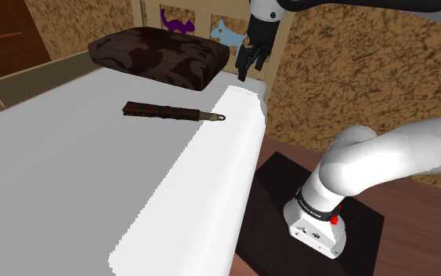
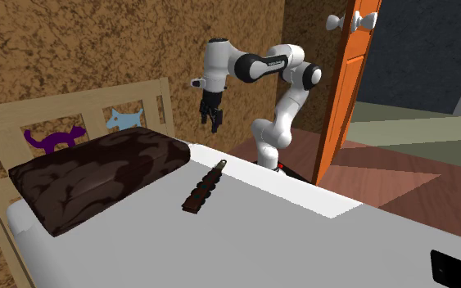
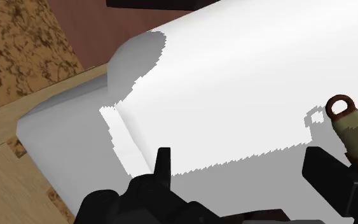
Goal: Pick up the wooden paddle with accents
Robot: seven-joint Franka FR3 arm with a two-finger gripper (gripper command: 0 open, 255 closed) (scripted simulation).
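Looking over the shoulder view, I see my gripper (image 1: 244, 72) hanging open above the bed's (image 1: 70, 172) corner. The wooden paddle (image 1: 171, 112) lies flat on the bed, below it and off to one side, ringed handle end nearest. In the second exterior view, gripper (image 2: 214, 121) and wooden paddle (image 2: 205, 190) are well apart. At the wrist, the handle (image 3: 349, 127) lies beside one finger (image 3: 329, 175), not between the two. Dropping straight down could strike it or miss.

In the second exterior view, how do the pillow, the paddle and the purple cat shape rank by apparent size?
Largest: pillow. The paddle and purple cat shape look about alike, so I leave them unranked.
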